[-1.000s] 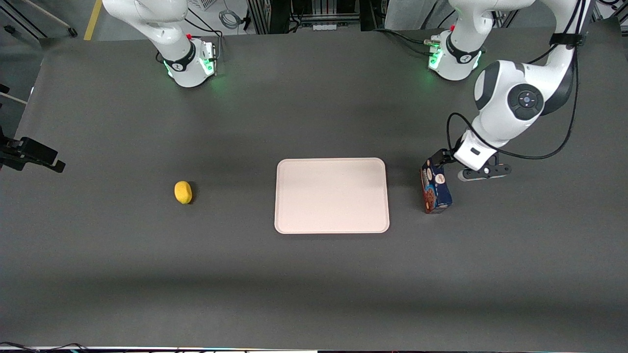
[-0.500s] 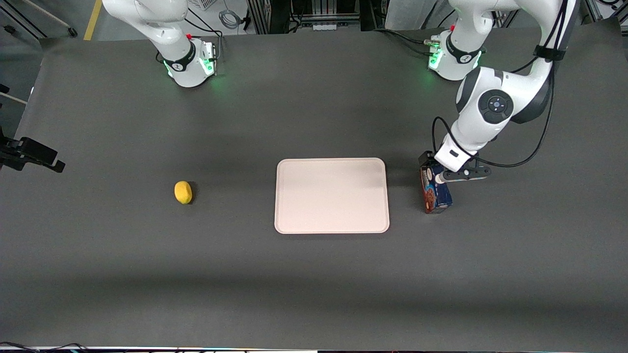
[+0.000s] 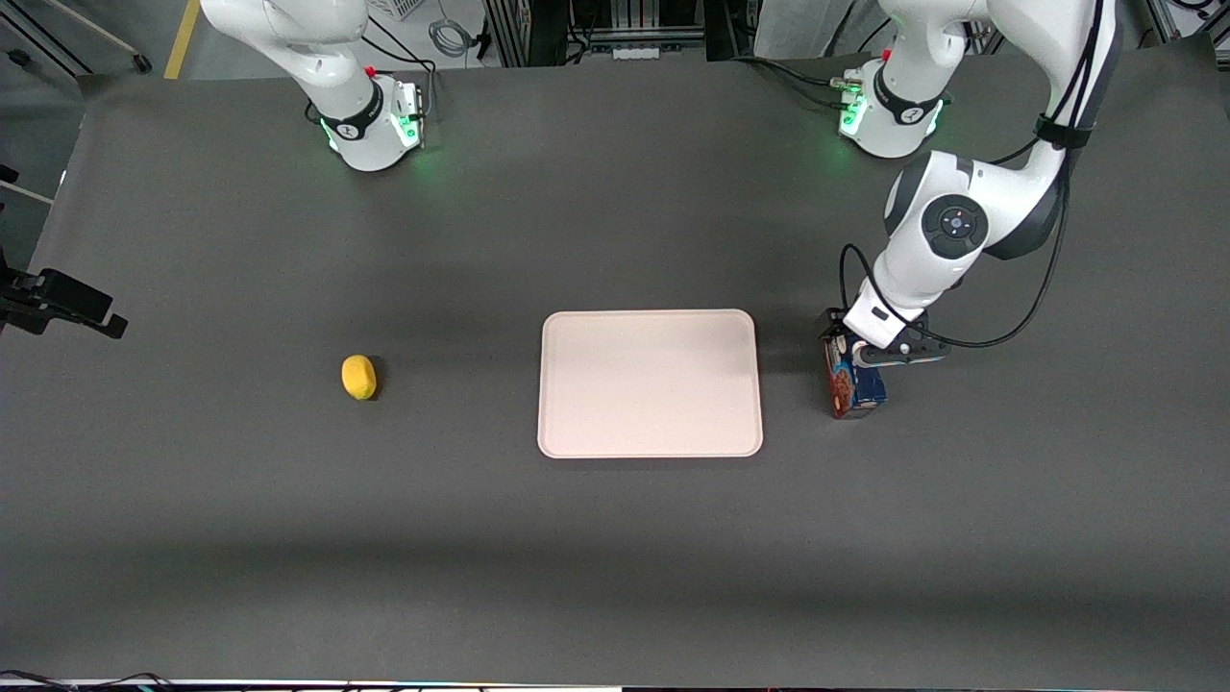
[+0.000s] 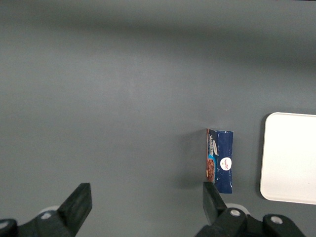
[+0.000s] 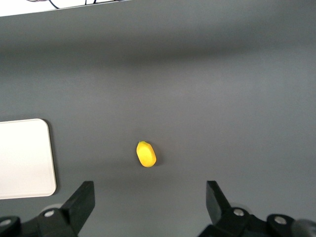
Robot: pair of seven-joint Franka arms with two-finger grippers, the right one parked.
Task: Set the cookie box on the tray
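Glossy cardboard cookie box [image 3: 854, 381], matt table [image 3: 615, 538].

Small yellow lemon [image 3: 358, 377] – on dark table [image 3: 615, 557]

- A robotics laboratory is shown.
- A wide table [image 3: 615, 538] covered in a dark grey mat is seen, with two white arm bases [image 3: 370, 125] bolted at its edge and lit by green indicator lights.
- Aluminium framing [image 3: 596, 24], loose cables [image 3: 452, 38] and a concrete floor marked with a yellow line [image 3: 183, 38] are visible above the table.
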